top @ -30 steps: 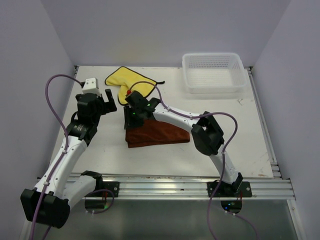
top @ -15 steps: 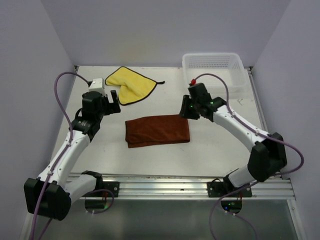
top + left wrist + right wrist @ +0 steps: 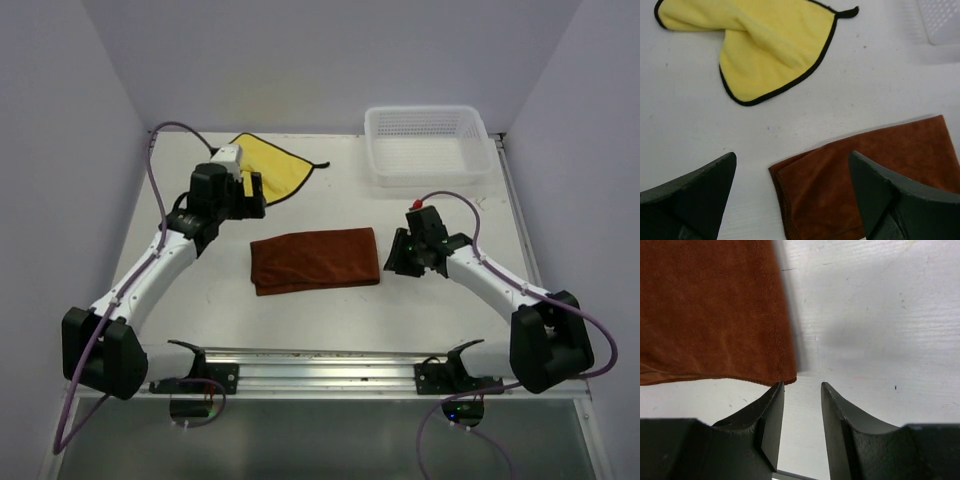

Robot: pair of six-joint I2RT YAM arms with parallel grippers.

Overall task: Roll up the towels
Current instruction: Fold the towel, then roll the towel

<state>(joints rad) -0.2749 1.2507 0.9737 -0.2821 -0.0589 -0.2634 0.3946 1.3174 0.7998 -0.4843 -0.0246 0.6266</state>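
Brown towel [image 3: 315,260] unmoved; narrow empty right fingers [image 3: 767,425] dropped beside it, wide left fingers [image 3: 690,200] neared yellow towel [image 3: 280,165].

This was a robot lab, a small test booth, not a home or a shop. Plain pale walls [image 3: 330,60] closed it in at the left, top and right of the overhead frame. Two white and black robot arms, the left arm [image 3: 140,285] and the right arm [image 3: 490,280], were bolted to a metal rail [image 3: 330,362] along the bottom edge of a marked white table [image 3: 200,320], with purple cables [image 3: 151,165] looping off them. On the table lay a few practice things: a brown towel [image 3: 315,260] in the middle, a yellow towel [image 3: 280,165] at the upper left and a white basket [image 3: 425,180] at the upper right.
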